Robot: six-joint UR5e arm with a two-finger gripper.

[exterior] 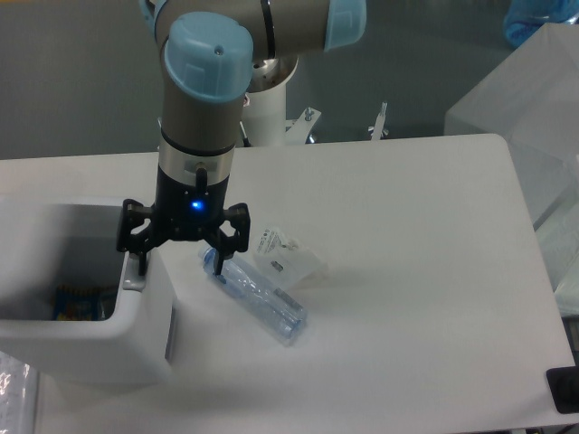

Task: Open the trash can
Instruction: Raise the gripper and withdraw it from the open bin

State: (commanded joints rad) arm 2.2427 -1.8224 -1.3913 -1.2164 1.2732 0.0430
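Observation:
The trash can (136,339) is a large white boxy bin at the left edge of the table. Its top stands partly open, and colourful items (77,303) show inside. A white lid covers the left part of the opening. My gripper (178,264) points down at a slant over the bin's right rim, with its jaws spread wide. The left fingertip (140,265) rests at a small grey piece (133,283) on the rim. The right fingertip (218,262) hangs outside the bin, high above the end of a bottle. The gripper holds nothing.
A crushed clear plastic bottle (260,303) lies on the table right of the bin, with a crumpled clear wrapper (289,259) beside it. A translucent white box (534,117) stands at the far right. A black object (563,391) sits at the bottom right corner.

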